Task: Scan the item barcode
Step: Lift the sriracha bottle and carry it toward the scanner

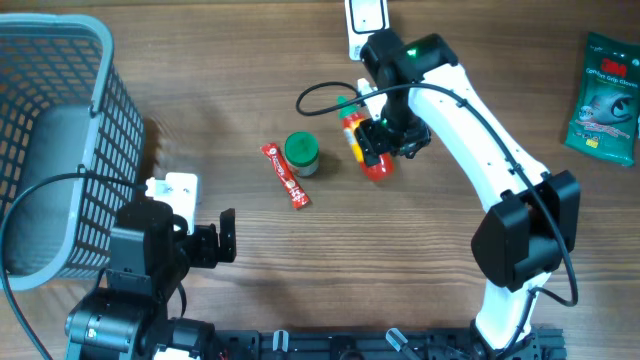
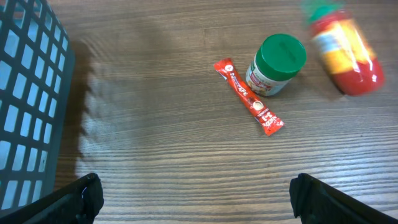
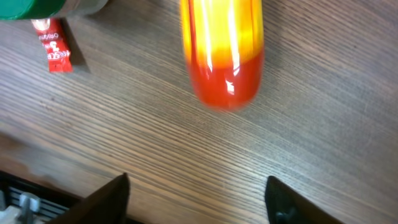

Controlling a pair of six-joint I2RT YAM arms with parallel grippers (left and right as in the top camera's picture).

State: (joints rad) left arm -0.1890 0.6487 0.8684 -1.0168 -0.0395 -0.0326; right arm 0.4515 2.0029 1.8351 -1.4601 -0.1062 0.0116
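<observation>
Bottle, red and yellow with a green cap, lying on its side on the wooden table just right of centre in the overhead view, partly covered by the right gripper above it.

**Left wrist view:** the left gripper is spread wide, its fingertips at the two lower corners with only bare wood between them. The bottle appears blurred at the upper right, well apart from them.

**Right wrist view:** only here is the bottle's red end seen close up, at the top centre. A strip of bare wood separates it from the right gripper's fingers, which stand apart at the lower edge and pinch nothing. The label print cannot be read in any view.

**Surroundings, left to right in the overhead view:**
- A grey mesh basket fills the left edge.
- A red sachet lies just beside a green-lidded jar.
- The bottle lies near the jar but apart from it.
- A white device sits at the top edge.
- A green pouch lies at the right edge, well apart.

**Obstruction and open room:** the right arm's white links run from the lower right to the centre, hiding the wood beneath. Open wood lies between the basket and the sachet, and along the lower centre between the two arms.
</observation>
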